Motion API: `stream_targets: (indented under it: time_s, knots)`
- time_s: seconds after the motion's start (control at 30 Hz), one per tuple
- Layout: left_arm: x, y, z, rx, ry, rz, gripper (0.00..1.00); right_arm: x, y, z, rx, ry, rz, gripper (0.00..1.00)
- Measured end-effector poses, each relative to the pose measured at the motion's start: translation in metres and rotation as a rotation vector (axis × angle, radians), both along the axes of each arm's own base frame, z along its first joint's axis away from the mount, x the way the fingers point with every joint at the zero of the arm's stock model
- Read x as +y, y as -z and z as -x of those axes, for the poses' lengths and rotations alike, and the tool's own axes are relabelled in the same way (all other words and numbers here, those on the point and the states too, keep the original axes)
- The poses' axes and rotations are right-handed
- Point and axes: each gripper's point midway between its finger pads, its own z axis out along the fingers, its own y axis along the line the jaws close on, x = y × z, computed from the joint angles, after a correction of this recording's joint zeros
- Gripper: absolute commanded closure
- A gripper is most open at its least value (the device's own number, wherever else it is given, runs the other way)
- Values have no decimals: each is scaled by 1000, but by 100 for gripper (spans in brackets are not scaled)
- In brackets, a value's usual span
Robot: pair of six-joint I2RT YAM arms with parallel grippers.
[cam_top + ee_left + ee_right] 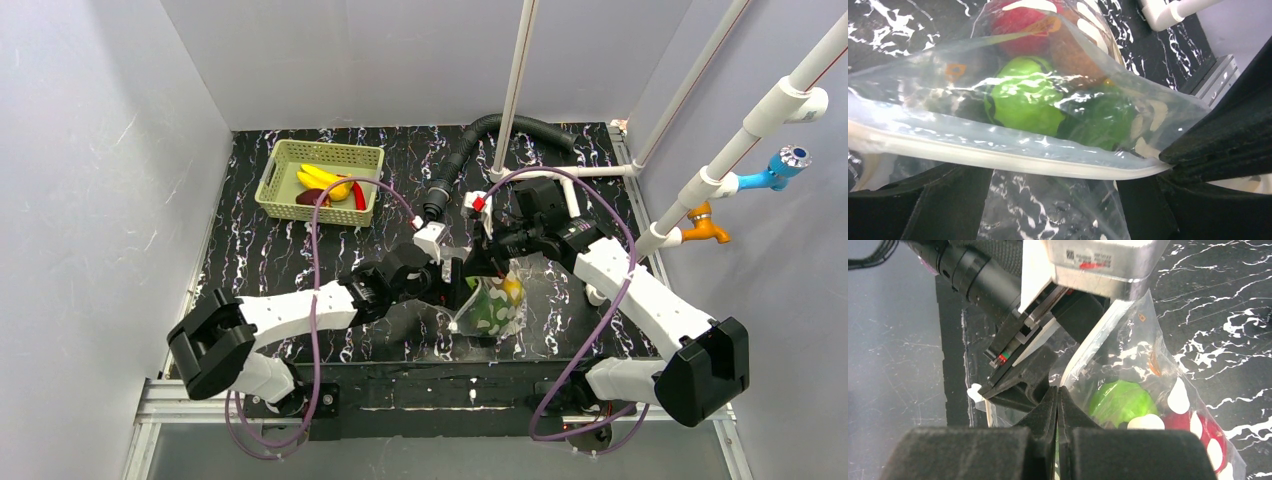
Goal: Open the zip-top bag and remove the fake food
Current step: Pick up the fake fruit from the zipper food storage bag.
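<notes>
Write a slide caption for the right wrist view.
Right gripper pinches the zip-top bag; green and red fake food shows through the plastic.

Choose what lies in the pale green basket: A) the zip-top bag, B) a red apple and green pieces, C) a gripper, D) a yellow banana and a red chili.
D: the top view shows the banana and the red chili in the basket; the apple and green pieces are inside the zip-top bag.
</notes>
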Motion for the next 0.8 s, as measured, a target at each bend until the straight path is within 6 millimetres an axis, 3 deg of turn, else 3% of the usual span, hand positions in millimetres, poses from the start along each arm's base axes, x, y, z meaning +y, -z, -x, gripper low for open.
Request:
stream_targets:
  time_s: [0.1,0.13,0.3,0.43,0.63,0.8]
  knots:
    - [-10,7,-4,-22,7,39,17,-1,2,-5,-9,15,7,99]
    - [-13,12,-5,-25,11,47,17,-1,2,-7,-13,20,9,94]
    - [-17,31,-7,-42,17,61,17,-4,7,-12,-23,47,36,64]
    - [-17,34,-8,-72,29,66,17,-11,10,-15,-22,61,58,38]
    - [-18,31,-12,-114,39,72,18,-30,-14,-18,-58,76,18,3]
    - [-22,26,-12,-142,62,86,18,-59,-34,-29,-161,186,-21,2]
